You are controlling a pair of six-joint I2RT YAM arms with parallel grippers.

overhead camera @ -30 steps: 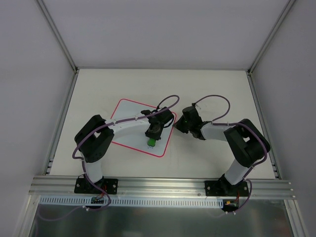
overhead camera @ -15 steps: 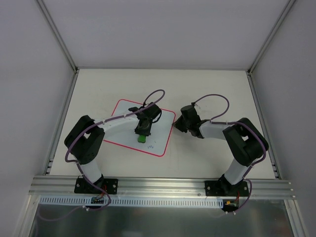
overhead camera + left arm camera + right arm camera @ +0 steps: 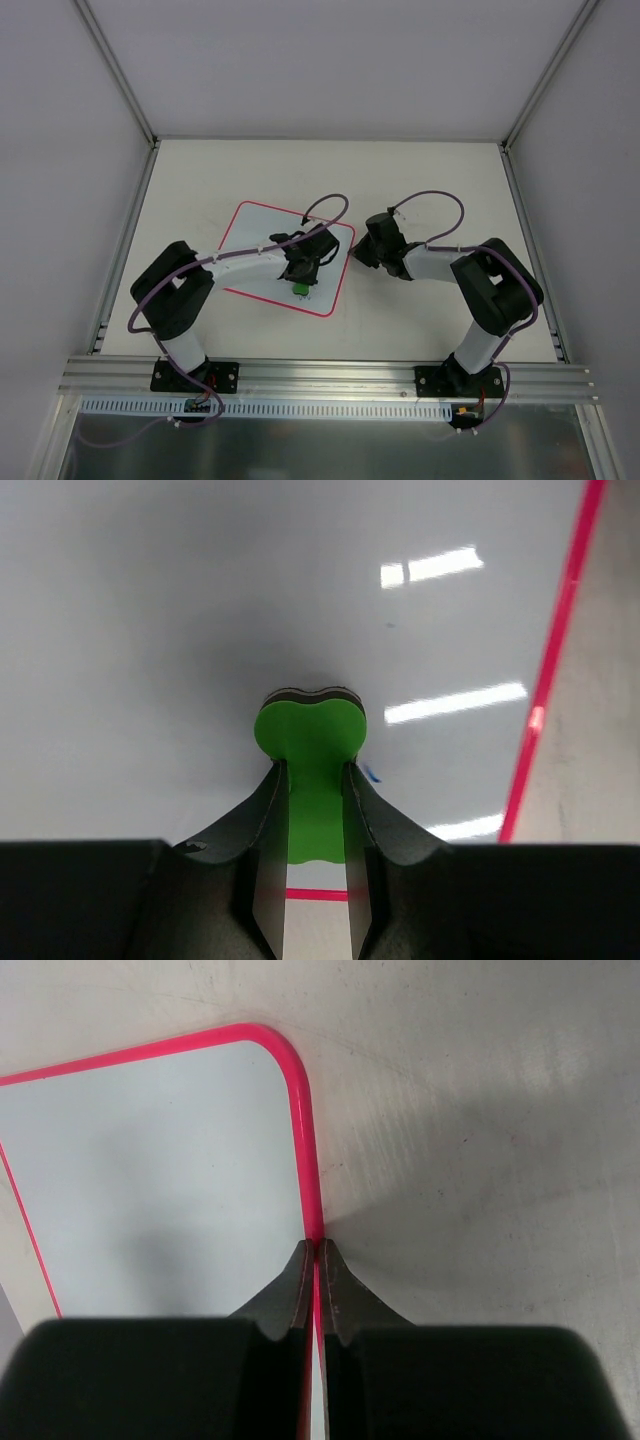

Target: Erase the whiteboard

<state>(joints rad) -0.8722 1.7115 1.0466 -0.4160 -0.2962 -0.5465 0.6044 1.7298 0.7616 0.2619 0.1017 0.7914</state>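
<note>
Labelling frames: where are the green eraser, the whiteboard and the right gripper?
green eraser (image 3: 310, 730), left wrist view, lobed front end.
whiteboard (image 3: 150, 1160), right wrist view, bare white face.
right gripper (image 3: 316, 1252), right wrist view, between fingertips.

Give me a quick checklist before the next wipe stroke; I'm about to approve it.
1. Eraser grip: left gripper is shut on the green eraser. Ok.
2. Eraser contact: its end seems to meet the whiteboard. Ok.
3. Board steadied: right gripper is shut, with its tips at the pink border near a corner. Ok; how hard it presses, cannot tell.
4. Ink gone: a small blue mark lies just right of the eraser. Not ok.
5. Clearance: the two grippers are apart in the top view. Ok.
</note>
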